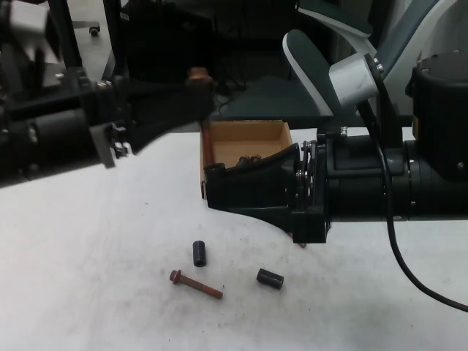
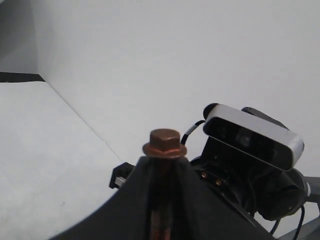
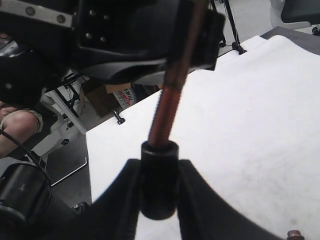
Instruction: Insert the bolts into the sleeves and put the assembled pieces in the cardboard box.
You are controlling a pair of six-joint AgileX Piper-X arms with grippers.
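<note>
As I judge it, the step in hand is the insertion, done in the air above the bench [image 1: 88, 241], right by the box [image 1: 248, 131]. My left claw [image 2: 162, 164] is closed on the bolt [image 2: 164, 143] just under its head, shaft pointing down. My right claw [image 3: 159, 170] is closed around the sleeve [image 3: 159, 182], bore up. The threaded tip sits at the sleeve's mouth, seemingly just inside.

To do it well, I should hold shaft and bore on one line and push slowly along it. My right grip must be firm so the sleeve cannot tip or slip. If it binds, I would back off and re-align rather than force it, and release the bolt only once the head seats.

The box is open brown cardboard with dark pieces [image 1: 252, 158] inside. The bolt is coppery, with a flanged hex head and a threaded lower shaft. The sleeve is a short black tube. On the bench lie a spare bolt [image 1: 196, 284], a spare sleeve [image 1: 199, 253] near it, and a second spare sleeve [image 1: 269, 278].
</note>
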